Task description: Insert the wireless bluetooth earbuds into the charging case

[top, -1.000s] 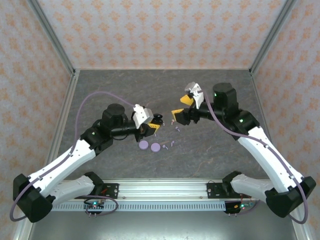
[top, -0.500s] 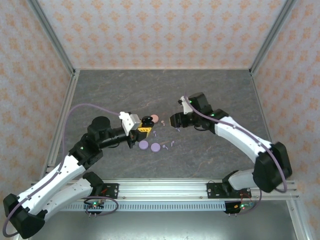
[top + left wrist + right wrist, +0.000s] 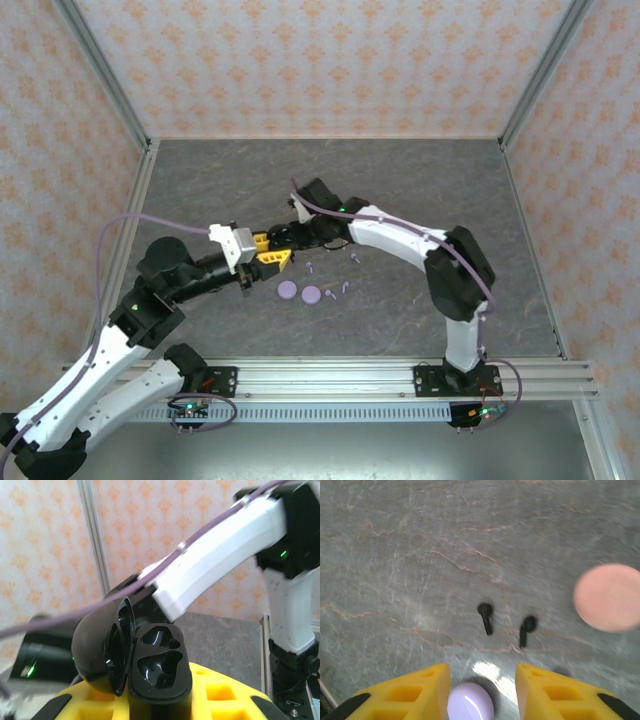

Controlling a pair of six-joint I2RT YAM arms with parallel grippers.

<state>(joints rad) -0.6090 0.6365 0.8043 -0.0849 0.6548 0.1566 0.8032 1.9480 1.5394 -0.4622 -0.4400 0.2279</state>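
The right pincer, apart, has swung over two black earbuds mid-frame; the left pincer clamps the open black charging case, awaiting them.

No legible text or markings

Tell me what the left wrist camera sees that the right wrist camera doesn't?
Left wrist camera: an open black charging case, both cups empty, gripped in the left pincer, plus the other arm and the patterned wall. Right wrist camera: two black earbuds, a pink round case, and something lavender between the right pincer fingers. Both: yellow fingers and the grey table.
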